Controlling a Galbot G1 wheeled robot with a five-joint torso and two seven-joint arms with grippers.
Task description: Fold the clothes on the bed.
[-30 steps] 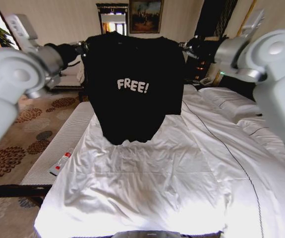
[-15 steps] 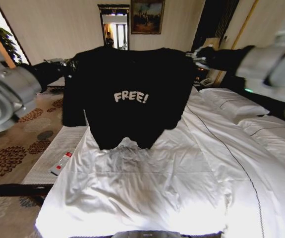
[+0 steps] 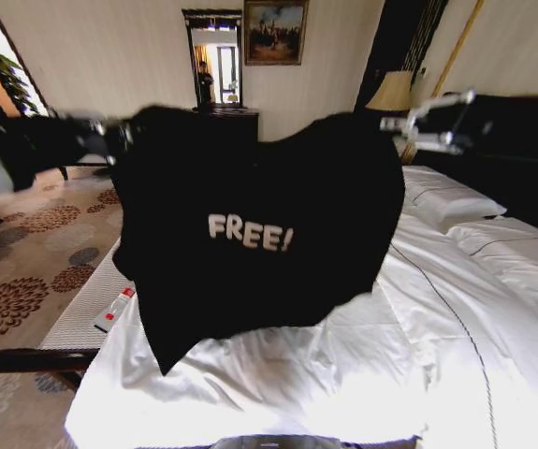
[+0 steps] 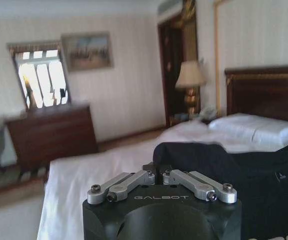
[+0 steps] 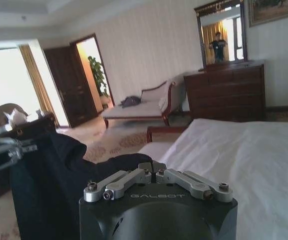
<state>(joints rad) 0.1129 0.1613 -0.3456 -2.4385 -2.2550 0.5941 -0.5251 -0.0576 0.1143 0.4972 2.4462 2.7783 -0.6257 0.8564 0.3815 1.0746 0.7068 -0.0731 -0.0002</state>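
Observation:
The clothes are one black T-shirt with white "FREE!" lettering, hanging in the air above the white bed, spread wide and billowing toward me. My left gripper is shut on its left shoulder. My right gripper is shut on its right shoulder. In the left wrist view the left gripper pinches black T-shirt fabric against the bed beyond. From the right wrist camera, the right gripper pinches the T-shirt, with the left gripper farther off.
White pillows and a dark headboard lie at the far right. A small red-and-white object rests on the bench left of the bed, above patterned carpet. A dark dresser, a lamp and a pale chaise stand beyond.
Both arms have reached farther out and spread apart. The shirt has swung down and toward me, and its hem hangs lower over the sheet.

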